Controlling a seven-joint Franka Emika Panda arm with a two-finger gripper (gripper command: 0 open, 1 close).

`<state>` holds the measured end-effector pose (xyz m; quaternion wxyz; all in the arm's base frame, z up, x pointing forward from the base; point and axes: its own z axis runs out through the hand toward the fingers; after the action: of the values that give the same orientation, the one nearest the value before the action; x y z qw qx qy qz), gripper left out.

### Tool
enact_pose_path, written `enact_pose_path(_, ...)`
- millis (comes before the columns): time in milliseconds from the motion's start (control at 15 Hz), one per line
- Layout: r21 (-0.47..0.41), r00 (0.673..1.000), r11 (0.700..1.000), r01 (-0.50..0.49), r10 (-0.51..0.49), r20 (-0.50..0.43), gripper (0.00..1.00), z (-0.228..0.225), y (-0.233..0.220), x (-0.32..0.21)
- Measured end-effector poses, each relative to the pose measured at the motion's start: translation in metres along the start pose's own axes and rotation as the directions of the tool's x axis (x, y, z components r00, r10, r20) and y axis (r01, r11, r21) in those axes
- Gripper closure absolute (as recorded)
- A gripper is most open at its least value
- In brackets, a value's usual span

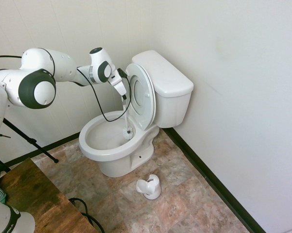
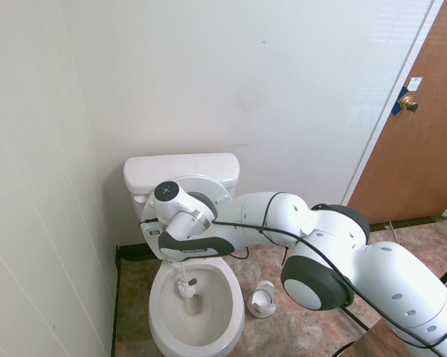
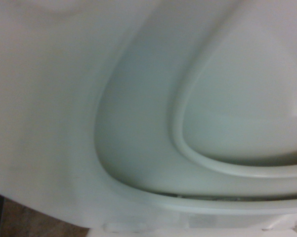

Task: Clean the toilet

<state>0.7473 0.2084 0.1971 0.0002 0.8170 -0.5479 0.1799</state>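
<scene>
The white toilet point(image 1: 114, 145) stands in the corner with its seat and lid point(image 1: 142, 94) raised against the tank point(image 1: 165, 80). My gripper point(image 1: 124, 98) hangs over the back of the bowl, shut on the white handle of a toilet brush. The brush head point(image 1: 128, 132) is down inside the bowl against its rear wall. From the other side the brush head point(image 2: 187, 286) shows in the bowl point(image 2: 197, 312) just under my hand, which hides the fingers there. The wrist view is filled with blurred white porcelain of the toilet point(image 3: 138, 148).
A small white brush holder point(image 1: 149, 187) sits on the tiled floor right of the bowl's base. A wooden table point(image 1: 34, 199) fills the lower left corner. Walls close in behind and beside the toilet. A brown door point(image 2: 416, 126) stands at the right.
</scene>
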Motion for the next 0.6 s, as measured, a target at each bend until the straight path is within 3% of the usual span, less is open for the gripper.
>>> enact_pose_path(600, -0.002, 0.996, 0.996, -0.088, 0.087, -0.036, 1.00, 0.020, 0.044, 0.035)
